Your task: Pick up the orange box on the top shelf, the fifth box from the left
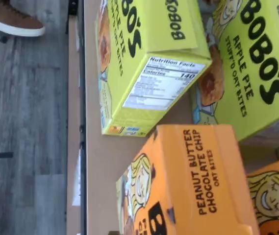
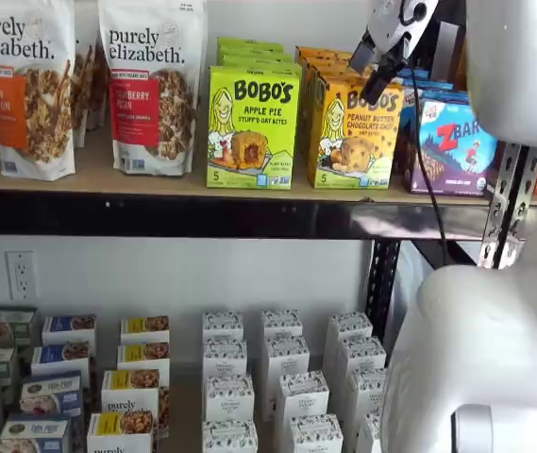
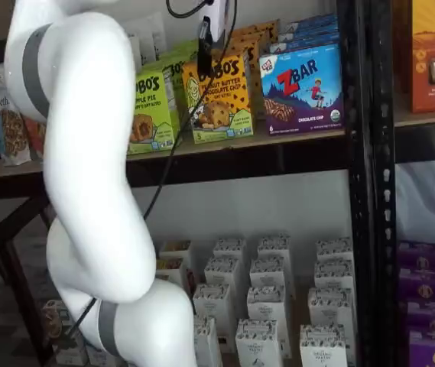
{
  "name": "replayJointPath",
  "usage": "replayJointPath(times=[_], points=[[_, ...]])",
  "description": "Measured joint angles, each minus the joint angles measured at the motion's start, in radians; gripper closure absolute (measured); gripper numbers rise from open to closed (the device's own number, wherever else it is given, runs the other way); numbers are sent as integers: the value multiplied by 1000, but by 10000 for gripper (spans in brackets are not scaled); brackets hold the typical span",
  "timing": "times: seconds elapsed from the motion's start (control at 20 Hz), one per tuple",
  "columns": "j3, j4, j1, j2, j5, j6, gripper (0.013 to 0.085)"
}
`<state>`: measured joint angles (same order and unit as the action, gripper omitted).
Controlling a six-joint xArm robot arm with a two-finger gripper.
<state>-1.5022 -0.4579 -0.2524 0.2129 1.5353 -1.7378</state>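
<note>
Orange carton first: your wrist view looks down on the orange box (image 1: 198,181), lying right beside a lime-green apple pie box (image 1: 144,63) on the tan board of the top shelf (image 1: 97,161). In a shelf view, the orange box (image 2: 353,132) stands at the shelf's front edge, with the gripper (image 2: 381,80) hanging just above it. In a shelf view again, the gripper (image 3: 205,47) covers the box's upper corner; you can't tell if the fingers are apart.
</note>
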Motion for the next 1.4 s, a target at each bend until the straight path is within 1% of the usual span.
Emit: replayJointPath(times=[0.2,0.5,0.75,0.9,1.05,1.3,1.4], points=[[-26,30,9,-27,34,3,130],[-41,51,25,-47,49,13,130],[-93,77,39,-87,118,26,130],[-109,88,44,-100,143,31,130],[-105,92,49,-100,138,34,130],[-67,91,60,-79,87,38,130],[-63,97,67,-78,81,42,130]])
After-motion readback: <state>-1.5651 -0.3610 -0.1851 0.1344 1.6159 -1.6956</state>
